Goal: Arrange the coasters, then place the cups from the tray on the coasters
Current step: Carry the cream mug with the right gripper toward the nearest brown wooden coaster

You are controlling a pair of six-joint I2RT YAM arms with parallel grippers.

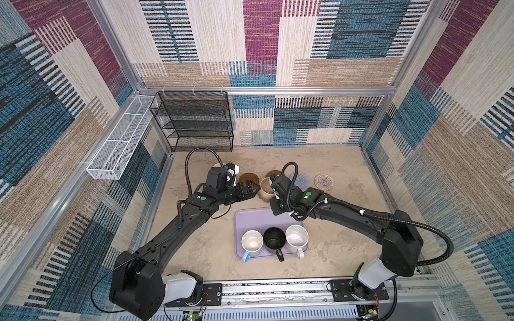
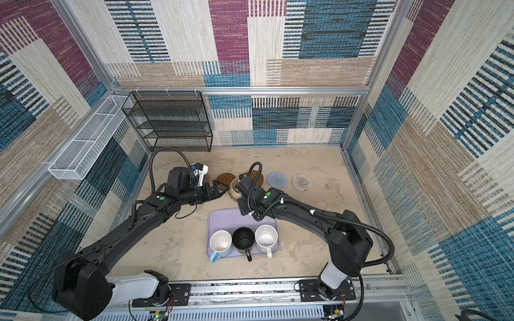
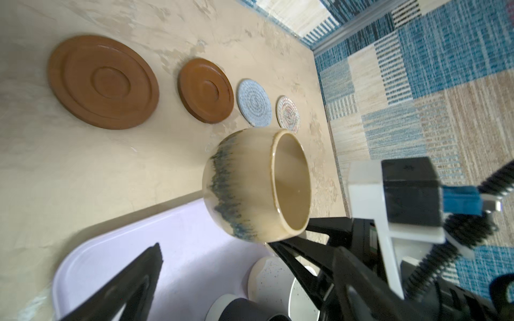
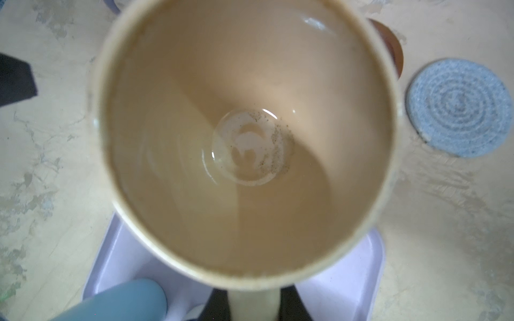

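Right end effector (image 4: 254, 305) is clamped on the handle of the rounded beige mug (image 1: 266, 190), upright just past the far rim of the lavender tray (image 1: 250, 219). A bare dark wood coaster (image 3: 205, 90) lies just beyond the mug. Left end effector (image 1: 251, 189), spread wide, stands beside the mug.

beige cup (image 3: 244, 186): glazed ceramic, glossy and smooth; streaky blue-grey drip glaze outside, fine dark specks on the inside bottom.
brown coasters (image 3: 104, 82) (image 3: 205, 90): wood, matt, with ring grooves.
grey-blue coaster (image 3: 254, 101): woven cord, rough, matt.
whitish coaster (image 3: 288, 113): woven cord, rough.
tray (image 3: 167, 244): lavender plastic, smooth, soft sheen.
black cup (image 1: 274, 240): smooth, dull sheen.
desk (image 3: 83, 166): matt, mottled beige, stone-like.
rack (image 1: 194, 122): black wire mesh.
walls (image 1: 333, 41): coarse woven-looking pattern.
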